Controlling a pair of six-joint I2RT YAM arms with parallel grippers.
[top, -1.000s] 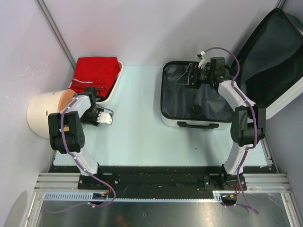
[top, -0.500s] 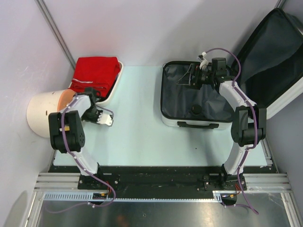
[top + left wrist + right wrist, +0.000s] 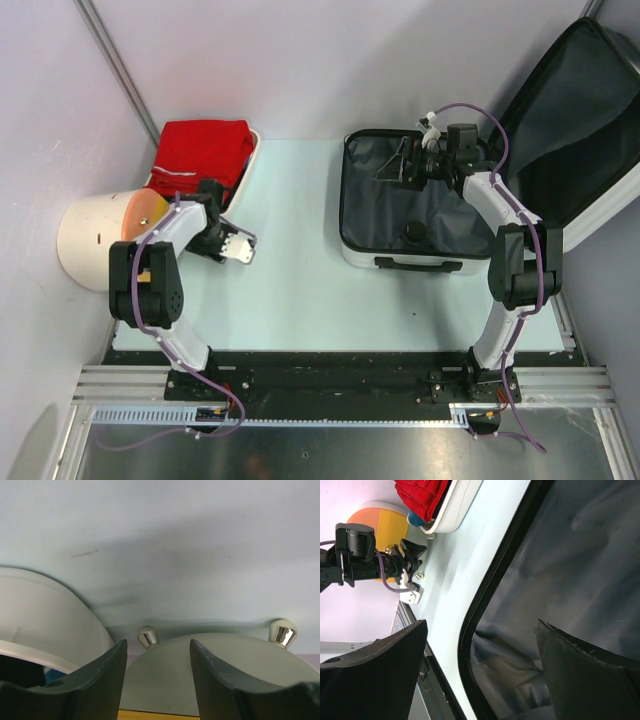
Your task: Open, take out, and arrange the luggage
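The luggage (image 3: 400, 262), a small hard-shell suitcase, lies open on the right of the table. Its dark-lined lid (image 3: 580, 110) leans back to the right. The dark lining (image 3: 420, 205) looks bare apart from a small dark round piece (image 3: 413, 232). My right gripper (image 3: 392, 165) is open and empty above the case's back left inside. Its wrist view shows the black rim (image 3: 495, 575) and lining (image 3: 580, 555) between the fingers (image 3: 481, 625). My left gripper (image 3: 236, 248) is open and empty, low over the table near the tub. In its wrist view (image 3: 157, 645) the fingers frame a pale rounded body with chrome feet (image 3: 147, 637).
A cream tub (image 3: 245, 180) holding a red cloth (image 3: 205, 150) stands at the back left. A cream cylinder with an orange end (image 3: 90, 235) lies on its side left of my left arm. Grey walls close in the back and both sides. The pale table (image 3: 300, 280) runs between tub and case.
My left gripper has swung a little to the right, away from the cylinder. My right gripper has barely moved over the case.
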